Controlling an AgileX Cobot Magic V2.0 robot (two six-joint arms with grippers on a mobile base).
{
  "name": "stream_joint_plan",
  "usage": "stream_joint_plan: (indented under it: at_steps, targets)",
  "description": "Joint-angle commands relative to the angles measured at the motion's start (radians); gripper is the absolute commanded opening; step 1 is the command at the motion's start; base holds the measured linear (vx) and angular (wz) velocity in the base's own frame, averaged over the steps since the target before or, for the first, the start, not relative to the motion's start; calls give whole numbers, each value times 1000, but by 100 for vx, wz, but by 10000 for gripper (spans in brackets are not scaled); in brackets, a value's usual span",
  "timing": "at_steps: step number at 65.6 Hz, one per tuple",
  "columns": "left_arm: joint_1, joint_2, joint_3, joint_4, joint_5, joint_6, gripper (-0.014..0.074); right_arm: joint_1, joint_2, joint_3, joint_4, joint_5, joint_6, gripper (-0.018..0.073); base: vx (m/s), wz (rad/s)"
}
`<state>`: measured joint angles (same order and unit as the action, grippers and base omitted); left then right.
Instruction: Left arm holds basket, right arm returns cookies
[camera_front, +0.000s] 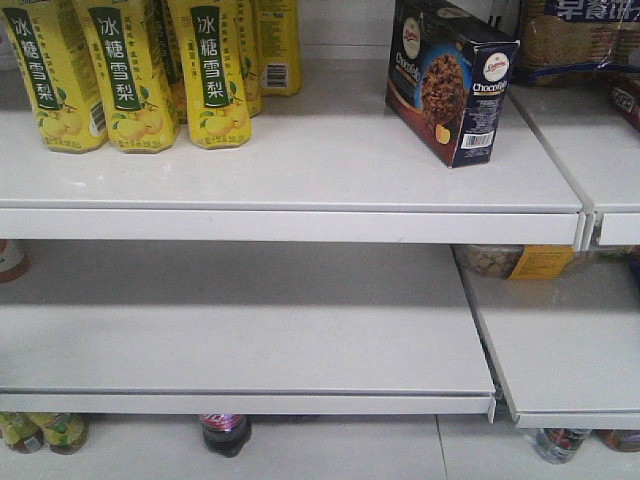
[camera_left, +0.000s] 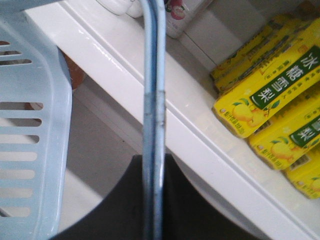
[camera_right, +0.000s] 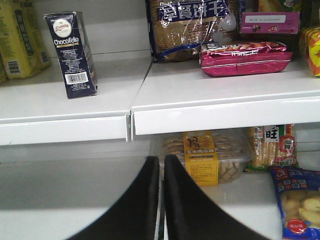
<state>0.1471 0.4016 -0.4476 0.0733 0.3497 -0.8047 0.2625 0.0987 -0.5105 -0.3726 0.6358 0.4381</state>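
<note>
The cookies, a dark navy carton with a cookie picture and barcode label, stand upright on the top shelf at its right end. The right wrist view shows the cookies up to the left, well away from my right gripper, which is shut with nothing between its fingers and hangs low in front of the lower shelf. My left gripper is shut on the basket's light blue hoop handle. The basket's slotted side fills the left of that view. Neither arm shows in the front view.
Yellow drink cartons stand at the top shelf's left. To the right are a bagged biscuit pack, a pink packet and, below, a clear tub with a yellow label and snack bags. Bottles stand on another shelf further down.
</note>
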Motion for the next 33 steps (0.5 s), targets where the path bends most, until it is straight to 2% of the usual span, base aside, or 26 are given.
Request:
stream_joint_plan:
  at_steps: [1, 9, 16, 23, 33]
  targets:
    - [1, 3, -33, 11, -93, 165, 0, -5, 15, -24, -17, -68, -12, -6, 0, 0]
    - [1, -22, 6, -6, -115, 379, 0, -5, 15, -24, -17, -68, -12, -6, 0, 0]
    - [1, -92, 74, -73, -163, 516, 0, -5, 15, -24, -17, -68, -12, -6, 0, 0]
    - [1, -160, 149, -104, -195, 581, 0, -5, 15, -24, -17, -68, -12, -6, 0, 0]
    - [-8, -278, 258, -103, -198, 611, 0, -5, 15, -24, -17, -68, -12, -6, 0, 0]
